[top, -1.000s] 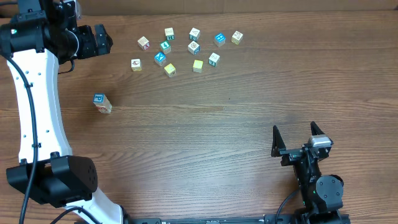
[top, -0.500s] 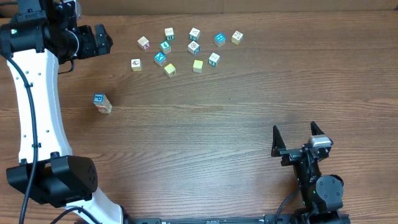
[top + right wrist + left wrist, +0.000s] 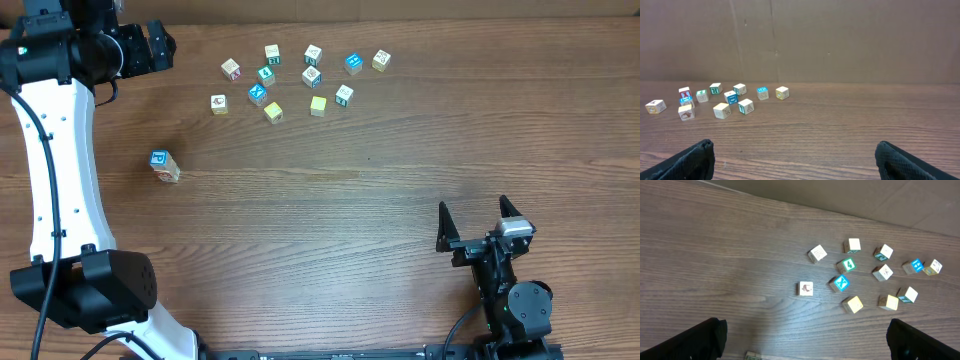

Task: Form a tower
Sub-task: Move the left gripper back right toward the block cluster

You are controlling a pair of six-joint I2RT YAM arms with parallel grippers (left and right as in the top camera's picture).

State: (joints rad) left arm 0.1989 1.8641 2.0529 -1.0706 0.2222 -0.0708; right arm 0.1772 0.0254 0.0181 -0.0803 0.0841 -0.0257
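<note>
On grainy wood table (image 3: 400, 200): slim cube tower (image 3: 164, 167), loose square blocks (image 3: 300, 75); left tool (image 3: 162, 45), right tool (image 3: 474, 206) both spread, empty.

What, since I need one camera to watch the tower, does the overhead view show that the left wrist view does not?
Only overhead: the whole tower, standing apart from the loose cubes, plus the right fingers, spread open. Only left wrist: a clear look between the left fingers, wide apart with nothing held, and the cube faces seen larger; what seems to be the tower is just a sliver at its bottom edge. Both: those loose cubes and the wooden table.
</note>
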